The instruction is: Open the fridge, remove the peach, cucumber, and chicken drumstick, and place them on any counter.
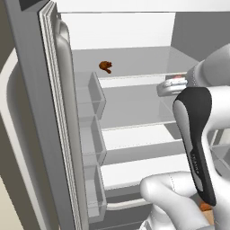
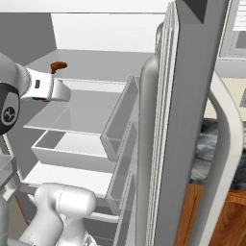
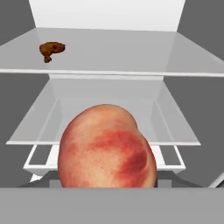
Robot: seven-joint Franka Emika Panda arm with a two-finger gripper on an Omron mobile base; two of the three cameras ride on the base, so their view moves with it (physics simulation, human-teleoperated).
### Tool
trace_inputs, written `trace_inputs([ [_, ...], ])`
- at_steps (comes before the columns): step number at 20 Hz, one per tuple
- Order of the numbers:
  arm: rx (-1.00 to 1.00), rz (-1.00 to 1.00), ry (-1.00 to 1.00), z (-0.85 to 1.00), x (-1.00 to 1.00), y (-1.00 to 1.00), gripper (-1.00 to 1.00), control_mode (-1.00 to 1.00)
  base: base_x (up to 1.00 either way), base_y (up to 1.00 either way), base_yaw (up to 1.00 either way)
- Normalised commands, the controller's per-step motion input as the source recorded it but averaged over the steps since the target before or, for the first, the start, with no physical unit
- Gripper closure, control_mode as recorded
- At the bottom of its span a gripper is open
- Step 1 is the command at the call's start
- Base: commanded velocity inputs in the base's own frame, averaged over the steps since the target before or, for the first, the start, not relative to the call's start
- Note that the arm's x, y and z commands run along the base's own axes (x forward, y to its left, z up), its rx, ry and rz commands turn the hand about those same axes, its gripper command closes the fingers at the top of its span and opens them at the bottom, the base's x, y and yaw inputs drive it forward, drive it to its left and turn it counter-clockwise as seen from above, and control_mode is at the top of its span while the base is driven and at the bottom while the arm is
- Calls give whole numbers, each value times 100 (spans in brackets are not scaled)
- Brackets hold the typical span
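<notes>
Hand view: no readable writing; gripper (image 1: pixel 177 80) level inside fridge (image 2: pixel 187 96), clamped on peach (image 3: pixel 107 148).

One fridge (image 1: pixel 40 90) stands open, with two doors swung out, one at the left (image 1: pixel 33 67) and one at the right (image 2: pixel 192 96). Each door carries one long pale handle, so two handles: left (image 1: pixel 13 134), right (image 2: pixel 226 144). Three bins (image 1: pixel 90 94) are stacked on the inside of the left door, and three bins (image 2: pixel 120 115) on the inside of the right one, six in all. Inside, two clear glass shelves (image 3: pixel 131 57) can be counted, with one drawer (image 3: pixel 39 157) below them. One chicken drumstick (image 3: pixel 51 49) lies on the upper shelf. One peach (image 3: pixel 107 148) fills the foreground of the hand view. One counter (image 2: pixel 204 144) shows beside the fridge
</notes>
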Motion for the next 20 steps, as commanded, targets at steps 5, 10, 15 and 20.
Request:
trace_inputs([
  [5,0,0,1,0,-12,0,100,-100,0,0,0],
  [10,0,0,0,0,0,0,100,100,-43,0,0],
  [15,0,0,0,0,0,0,100,100,-87,0,16],
  [20,0,0,0,0,0,0,100,100,-74,0,52],
])
